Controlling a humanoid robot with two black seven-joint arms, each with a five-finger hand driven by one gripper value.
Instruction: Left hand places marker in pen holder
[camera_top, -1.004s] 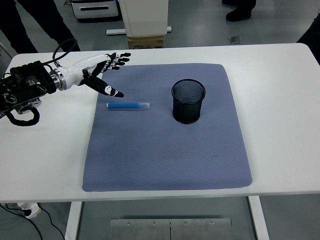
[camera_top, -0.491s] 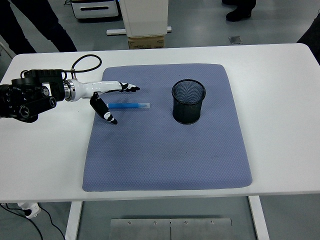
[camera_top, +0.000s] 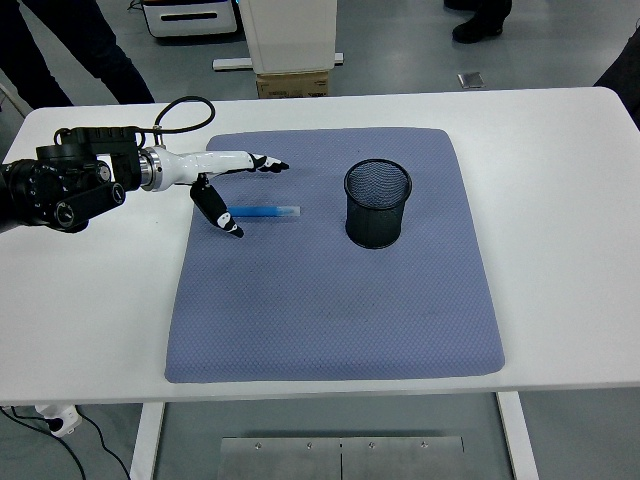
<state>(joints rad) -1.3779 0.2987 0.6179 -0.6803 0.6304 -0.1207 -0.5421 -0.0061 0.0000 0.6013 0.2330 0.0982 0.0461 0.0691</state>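
A blue marker (camera_top: 262, 211) lies flat on the grey-blue mat (camera_top: 330, 300), pointing left to right. A black mesh pen holder (camera_top: 377, 203) stands upright on the mat to its right, with nothing showing inside it. My left hand (camera_top: 232, 190) reaches in from the left and hovers over the marker's left end. Its fingers are spread, the long fingers stretched out beyond the marker, the thumb (camera_top: 218, 213) hanging down on the near side. It holds nothing. The right hand is out of view.
The mat covers the middle of the white table (camera_top: 560, 180). A black cable (camera_top: 180, 108) loops above my left forearm. People's legs and a white machine base (camera_top: 288, 40) stand beyond the far edge.
My left hand has come down lower over the marker's left end. The marker and holder have not moved.
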